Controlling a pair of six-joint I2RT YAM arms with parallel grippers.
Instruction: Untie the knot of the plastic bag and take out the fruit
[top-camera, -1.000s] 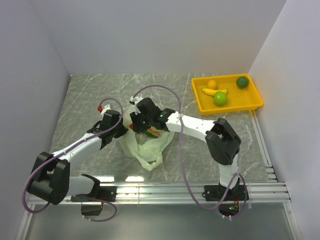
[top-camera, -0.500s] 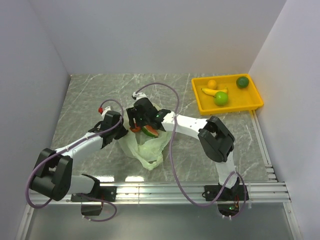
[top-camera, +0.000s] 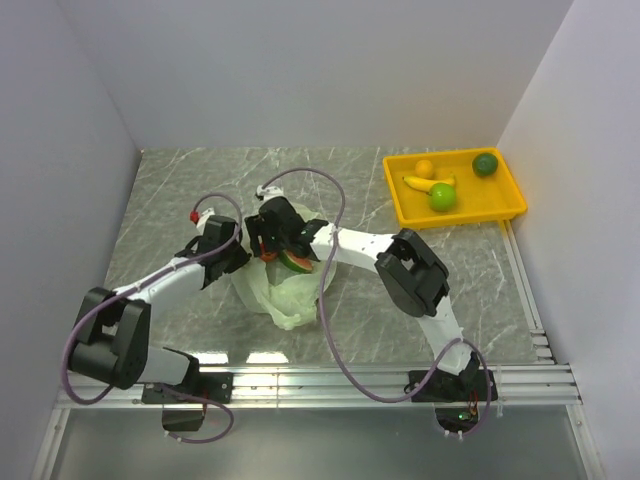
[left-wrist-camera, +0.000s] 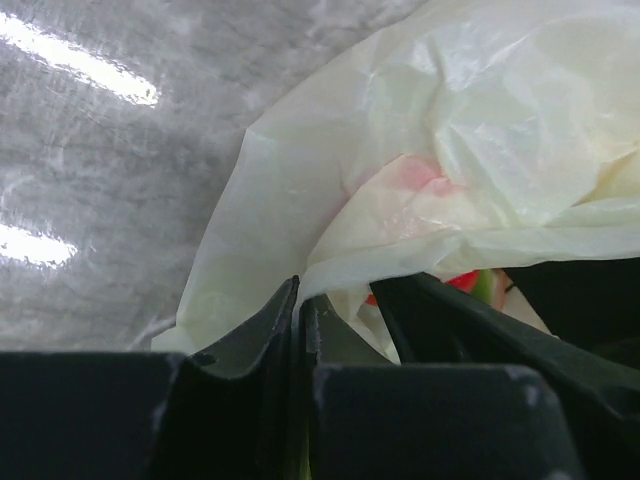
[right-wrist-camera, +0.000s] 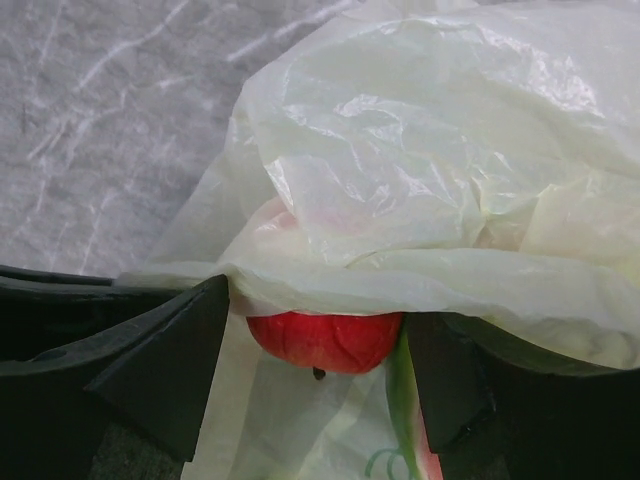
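Observation:
The pale green plastic bag (top-camera: 285, 300) lies open at the table's middle; no knot shows. My left gripper (top-camera: 238, 262) is shut, pinching the bag's film edge (left-wrist-camera: 330, 265) between its fingertips. My right gripper (top-camera: 272, 248) is open inside the bag's mouth. In the right wrist view its fingers (right-wrist-camera: 170, 370) stand either side of a red apple (right-wrist-camera: 325, 340) under the bag's rim (right-wrist-camera: 420, 270). A watermelon slice (top-camera: 297, 262) lies beside the apple, its green rind (right-wrist-camera: 402, 400) against the right finger. A banana (top-camera: 420, 184) and a light green apple (top-camera: 440, 197) lie in the tray.
The yellow tray (top-camera: 400, 215) stands at the back right and also holds a small orange fruit (top-camera: 425, 168) and a dark green round fruit (top-camera: 485, 163). White walls close the table on the left, back and right. A metal rail runs along the near edge.
The right gripper has shifted left and a little farther back, pulling the bag's mouth with it. The watermelon slice now shows more in the opening.

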